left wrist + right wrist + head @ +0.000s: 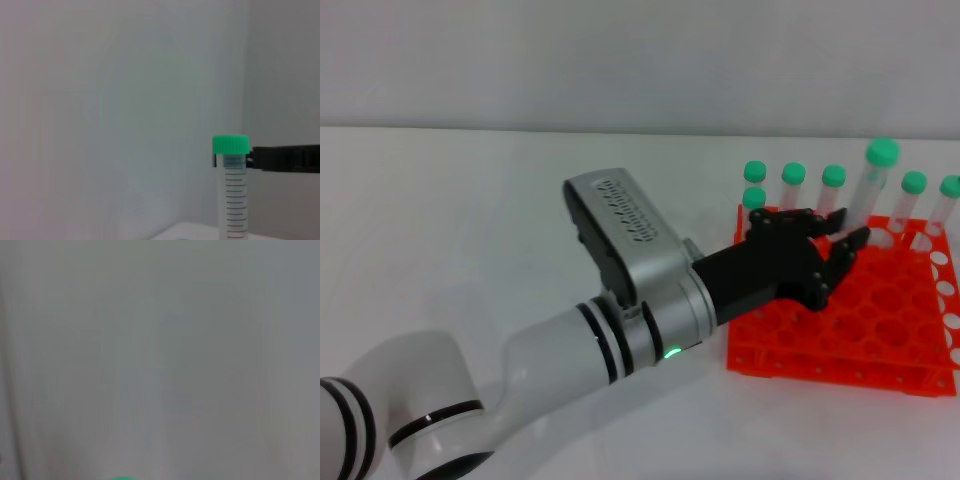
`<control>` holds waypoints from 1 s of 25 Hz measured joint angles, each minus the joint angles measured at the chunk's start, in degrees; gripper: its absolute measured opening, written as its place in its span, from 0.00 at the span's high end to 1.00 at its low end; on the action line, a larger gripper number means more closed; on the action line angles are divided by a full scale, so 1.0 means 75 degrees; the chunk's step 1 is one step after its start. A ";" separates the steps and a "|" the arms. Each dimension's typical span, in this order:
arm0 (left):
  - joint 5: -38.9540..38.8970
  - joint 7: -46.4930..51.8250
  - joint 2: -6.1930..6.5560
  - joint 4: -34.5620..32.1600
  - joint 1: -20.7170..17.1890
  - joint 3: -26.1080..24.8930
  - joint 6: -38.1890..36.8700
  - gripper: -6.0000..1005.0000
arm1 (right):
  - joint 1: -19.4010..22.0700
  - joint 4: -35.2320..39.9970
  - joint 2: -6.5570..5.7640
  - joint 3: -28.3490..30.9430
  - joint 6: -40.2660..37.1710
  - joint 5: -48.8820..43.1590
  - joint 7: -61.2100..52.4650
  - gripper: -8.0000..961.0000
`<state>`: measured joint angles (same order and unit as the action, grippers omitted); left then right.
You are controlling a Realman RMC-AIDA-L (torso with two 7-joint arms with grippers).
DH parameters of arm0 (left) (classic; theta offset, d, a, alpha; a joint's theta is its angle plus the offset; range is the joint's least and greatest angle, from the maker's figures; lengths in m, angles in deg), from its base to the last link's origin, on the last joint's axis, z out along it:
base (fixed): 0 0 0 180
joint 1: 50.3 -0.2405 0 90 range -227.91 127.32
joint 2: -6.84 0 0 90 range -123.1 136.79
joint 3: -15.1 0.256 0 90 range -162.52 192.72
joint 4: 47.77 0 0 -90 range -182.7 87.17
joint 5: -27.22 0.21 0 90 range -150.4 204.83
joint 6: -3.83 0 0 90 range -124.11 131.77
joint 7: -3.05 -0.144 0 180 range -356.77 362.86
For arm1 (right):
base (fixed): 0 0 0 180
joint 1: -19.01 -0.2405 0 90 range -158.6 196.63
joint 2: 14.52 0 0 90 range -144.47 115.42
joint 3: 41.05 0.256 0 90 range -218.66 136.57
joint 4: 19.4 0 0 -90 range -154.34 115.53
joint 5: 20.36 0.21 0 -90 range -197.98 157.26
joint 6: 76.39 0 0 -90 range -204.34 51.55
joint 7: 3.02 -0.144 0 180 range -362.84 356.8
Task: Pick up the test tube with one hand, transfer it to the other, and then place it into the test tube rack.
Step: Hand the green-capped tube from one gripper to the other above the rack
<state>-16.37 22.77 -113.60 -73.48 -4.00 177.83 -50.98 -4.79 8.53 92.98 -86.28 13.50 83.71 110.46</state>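
Observation:
My left gripper [852, 228] reaches over the back of the orange test tube rack [880, 330] from the left. It is shut on the test tube [873, 190] well below its green cap. The tube stands upright over a rear hole, with its cap higher than those of the other tubes. In the left wrist view the test tube [232, 195] shows with a black finger [285, 158] of my right gripper behind it. My right gripper is out of the head view; its wrist view shows only a grey wall and a green sliver [121, 478].
Several other green-capped tubes [793, 190] stand in the rack's back row on both sides of the held one. The rack sits on a white table [470, 250], near the right edge of the head view. A pale wall is behind.

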 joint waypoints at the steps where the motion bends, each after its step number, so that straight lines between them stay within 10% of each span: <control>1: 0.0043 0.0000 -0.0002 -0.0019 0.0029 -0.0001 0.0050 0.78 | -0.0035 0.0088 0.0021 -0.0005 0.0046 -0.0195 -0.0081 0.14; 25: 0.0137 -0.0068 -0.0008 -0.0069 0.0001 0.0010 0.0125 0.76 | -0.0675 0.0141 0.0620 -0.0338 0.0433 -0.0871 -0.0242 0.18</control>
<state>-15.34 22.27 -113.65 -73.99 -4.00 177.91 -50.04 -9.85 9.59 97.63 -88.81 16.75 77.17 108.65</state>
